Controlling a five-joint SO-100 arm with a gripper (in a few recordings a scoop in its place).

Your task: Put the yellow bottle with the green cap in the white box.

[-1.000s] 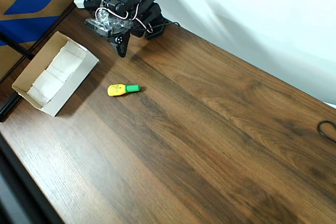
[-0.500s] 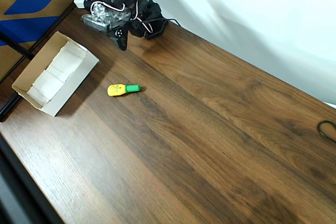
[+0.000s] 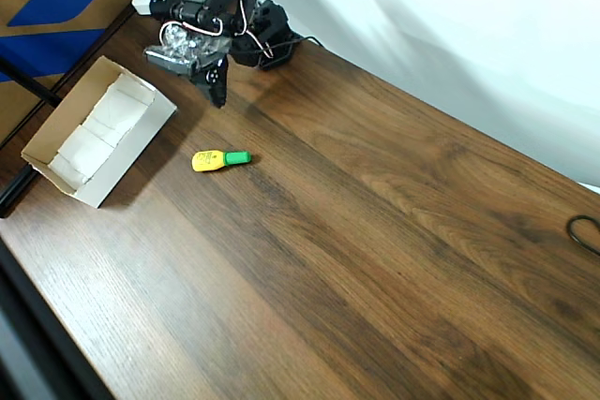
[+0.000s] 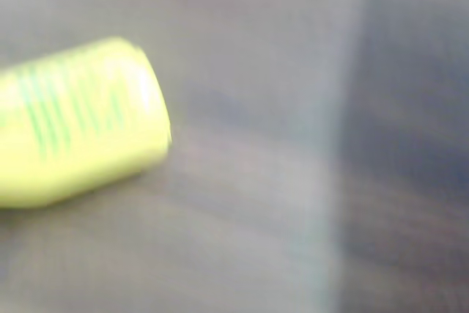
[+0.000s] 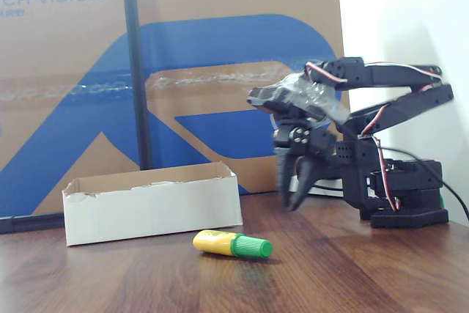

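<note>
Yellow and green, the bottle [image 3: 220, 159] lies flat on the wooden table [image 3: 394, 231], cap pointing away from the box [image 3: 98, 130], which sits near it with its open top ready to receive. Above the table near the arm's base, the gripper [image 5: 295, 185] hangs empty, tips down; its 2 fingers look slightly parted, likely readied for reaching toward the bottle. The blurred wrist view shows the bottle's yellow body [image 4: 73, 126].

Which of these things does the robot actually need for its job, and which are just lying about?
Needed:
bottle, lying on the table
white box
tool, hanging above the table, apart from the bottle

Just there:
brown-and-blue carton
black pole
black cable at the table's edge
</note>
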